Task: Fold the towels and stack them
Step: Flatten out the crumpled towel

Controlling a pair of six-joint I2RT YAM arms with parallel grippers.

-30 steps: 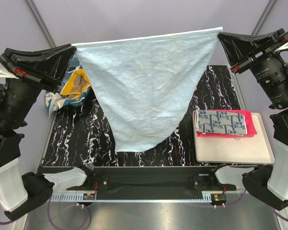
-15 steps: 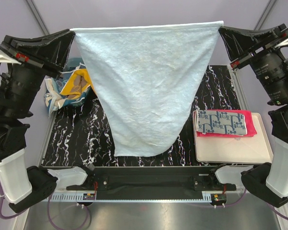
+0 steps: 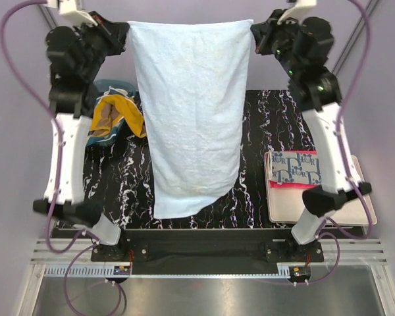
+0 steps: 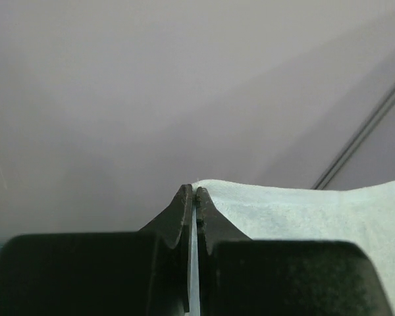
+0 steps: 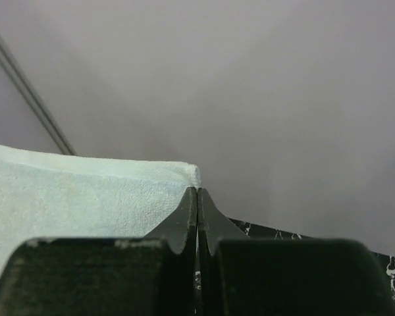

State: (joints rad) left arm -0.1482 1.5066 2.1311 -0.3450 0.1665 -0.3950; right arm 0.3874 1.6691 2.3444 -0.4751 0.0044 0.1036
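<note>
I've lowered the blue towel, left gripper and right gripper clamping its corners; two folded towels stacked, heap waiting.

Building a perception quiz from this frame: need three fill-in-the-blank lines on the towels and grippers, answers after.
1. The light blue towel hangs from the left gripper and the right gripper, each shut on a top ___.
2. The grey patterned towel lies on a ___ towel on the cream tray.
3. The orange towel sits crumpled on the robot's ___ side.
Missing words: corner; red; left.
</note>
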